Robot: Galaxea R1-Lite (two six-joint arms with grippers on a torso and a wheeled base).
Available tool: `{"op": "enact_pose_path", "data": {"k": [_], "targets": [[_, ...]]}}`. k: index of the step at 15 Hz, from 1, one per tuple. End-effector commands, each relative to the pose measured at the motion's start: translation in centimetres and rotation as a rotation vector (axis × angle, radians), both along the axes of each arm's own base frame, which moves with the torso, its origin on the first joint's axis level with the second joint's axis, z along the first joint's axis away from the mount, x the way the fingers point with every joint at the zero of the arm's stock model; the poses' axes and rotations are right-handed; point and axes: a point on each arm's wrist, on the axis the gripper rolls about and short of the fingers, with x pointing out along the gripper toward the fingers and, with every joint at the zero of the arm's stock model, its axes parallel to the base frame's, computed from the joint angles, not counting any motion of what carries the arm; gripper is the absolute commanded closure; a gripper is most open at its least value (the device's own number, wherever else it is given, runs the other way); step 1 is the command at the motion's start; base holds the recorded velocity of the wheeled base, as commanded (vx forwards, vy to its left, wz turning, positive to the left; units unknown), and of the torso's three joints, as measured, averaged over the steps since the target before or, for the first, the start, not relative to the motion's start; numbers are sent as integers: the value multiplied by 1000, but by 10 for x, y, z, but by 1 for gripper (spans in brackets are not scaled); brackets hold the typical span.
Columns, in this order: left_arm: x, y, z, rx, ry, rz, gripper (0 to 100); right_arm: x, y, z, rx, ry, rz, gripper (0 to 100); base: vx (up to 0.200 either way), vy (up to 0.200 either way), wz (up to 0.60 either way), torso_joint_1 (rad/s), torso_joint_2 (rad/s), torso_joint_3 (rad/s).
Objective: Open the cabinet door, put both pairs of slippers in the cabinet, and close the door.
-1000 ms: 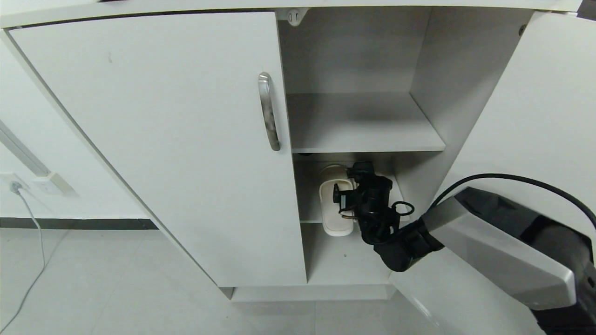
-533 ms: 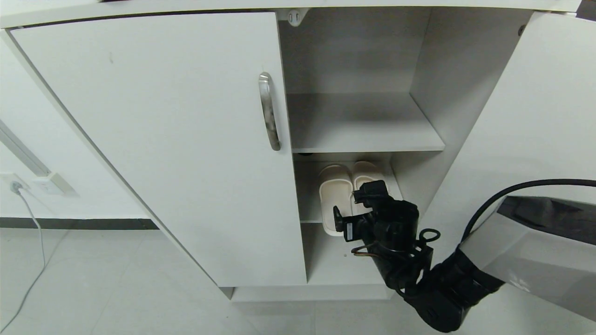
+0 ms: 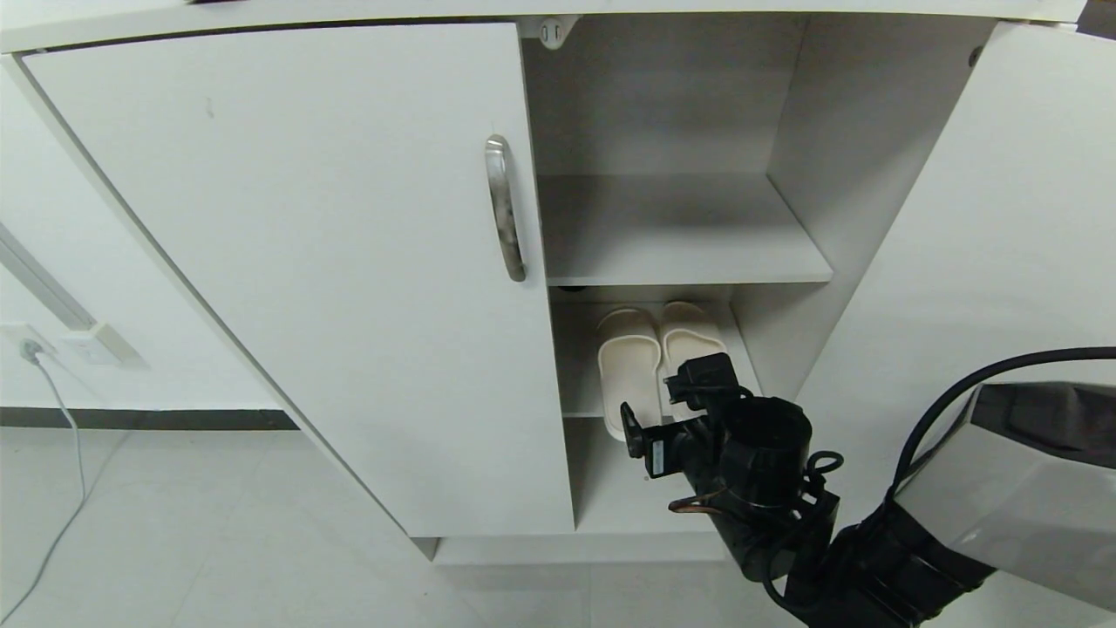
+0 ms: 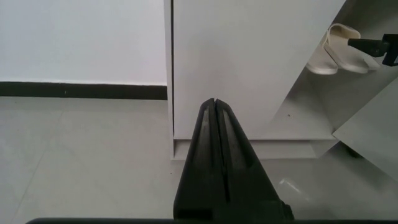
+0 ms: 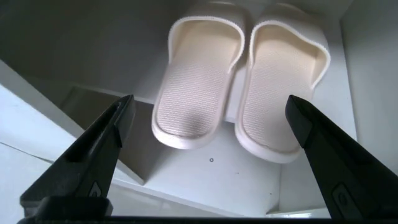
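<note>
Your right gripper [image 3: 664, 403] holds its jaws apart, empty, before the open cabinet [image 3: 837, 157]. At its 12 o'clock, the cream slippers [image 3: 654, 353] sit paired on the lower shelf [image 3: 575, 362]. Your left gripper [image 4: 214, 107] shows jaws pressed together.

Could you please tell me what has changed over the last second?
The right gripper, open, backed out of the cabinet toward the robot, leaving the pair of slippers on the middle shelf. The slippers, the closed left door and the open right door stayed put.
</note>
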Motion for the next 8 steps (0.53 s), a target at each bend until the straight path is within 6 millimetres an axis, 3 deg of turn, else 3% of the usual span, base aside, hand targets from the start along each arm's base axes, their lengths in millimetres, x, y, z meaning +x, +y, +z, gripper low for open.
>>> {"op": "enact_pose_path", "data": {"k": [1, 6, 8], "targets": [[0, 0, 0, -1, 1, 0, 100, -1, 0, 1, 2, -2, 1, 0, -200, 0, 0, 2, 2, 2], [0, 0, 0, -1, 3, 0, 100, -2, 0, 2, 3, -3, 1, 0, -200, 0, 0, 0, 2, 0], [0, 0, 0, 1, 3, 0, 100, -2, 0, 1, 1, -1, 1, 0, 0, 0, 0, 0, 0, 0]]}}
